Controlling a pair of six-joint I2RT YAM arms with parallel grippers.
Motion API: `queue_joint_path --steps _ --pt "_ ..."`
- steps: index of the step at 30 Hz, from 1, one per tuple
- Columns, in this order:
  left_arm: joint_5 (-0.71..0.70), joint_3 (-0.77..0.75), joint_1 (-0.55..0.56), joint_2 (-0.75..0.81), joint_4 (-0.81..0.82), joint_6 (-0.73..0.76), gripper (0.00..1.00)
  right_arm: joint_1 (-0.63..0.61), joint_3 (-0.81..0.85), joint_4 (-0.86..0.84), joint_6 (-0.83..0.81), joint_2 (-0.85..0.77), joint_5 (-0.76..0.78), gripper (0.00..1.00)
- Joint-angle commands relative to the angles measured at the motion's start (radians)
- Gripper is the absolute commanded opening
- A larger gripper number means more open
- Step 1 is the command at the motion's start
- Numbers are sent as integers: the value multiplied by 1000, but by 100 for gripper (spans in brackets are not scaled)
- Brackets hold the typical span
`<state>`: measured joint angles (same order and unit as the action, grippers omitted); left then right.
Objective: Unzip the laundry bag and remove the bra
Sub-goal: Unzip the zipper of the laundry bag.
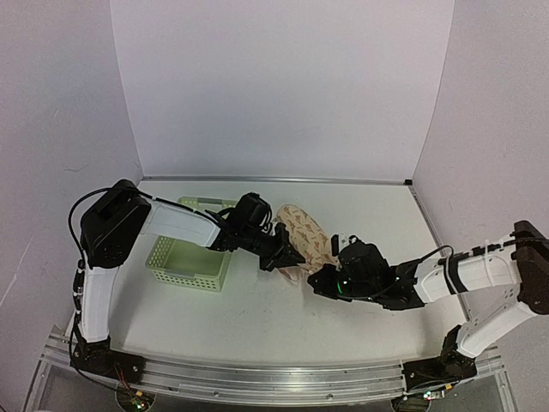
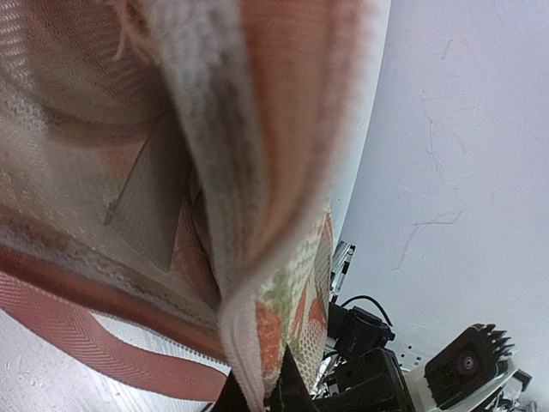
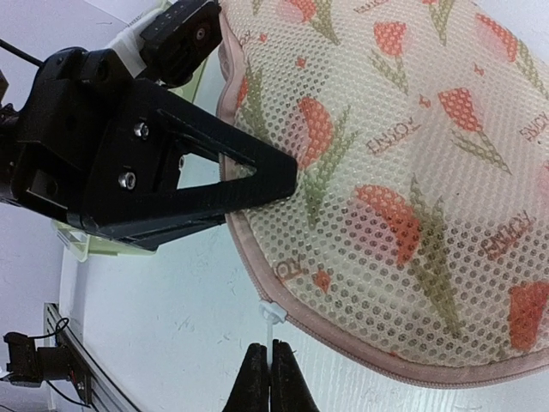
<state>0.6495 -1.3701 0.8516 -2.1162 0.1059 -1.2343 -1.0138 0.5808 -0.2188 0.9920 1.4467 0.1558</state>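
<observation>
Black and pressed flat together, the right hand [image 3: 266,348] grips the zip pull. It sits low over the bench [image 1: 257,326], just off the near end of the bag [image 3: 403,172]. Just beyond its tips, against the bag's pink edging [image 3: 403,369], a small white tab [image 3: 272,311] sticks out, and I take it for the zip slider. The bag lies between the two hands. Its long axis runs away from the arms, with the near end leaning right and the far end leaning left. The edging and the partly open zip curve round the near end, straight ahead of the right hand. On the bag's left side, a little farther along that edge, the left hand [image 1: 292,256] is shut. Its own camera shows the edge of the bag running down between its fingers, so I judge it is pinching the edge to steady the bag. The bra does not show; if it is inside, the mesh hides it. Left of the bag, past the left arm, stands a green basket [image 1: 189,257], well apart from the zip. The zip looks drawn part of the way, so the task looks under way. The right hand is the nearer one to the tab, and the coming move turns on its grip: it has only to keep drawing the pull along the edging while the left hand holds.
</observation>
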Motion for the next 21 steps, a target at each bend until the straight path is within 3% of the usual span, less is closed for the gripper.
queue_joint_path --steps 1,10,16,21 --pt "-4 -34 -7 12 34 8 0 -9 -47 3 -9 -90 36 0" --pt "37 -53 -29 44 5 96 0 -9 -188 165 -12 -244 183 0" --pt "55 -157 -32 35 -188 247 0 -8 -219 292 -46 -316 287 0" --pt "75 -201 -68 29 -247 302 0 -7 -224 319 -51 -307 288 0"
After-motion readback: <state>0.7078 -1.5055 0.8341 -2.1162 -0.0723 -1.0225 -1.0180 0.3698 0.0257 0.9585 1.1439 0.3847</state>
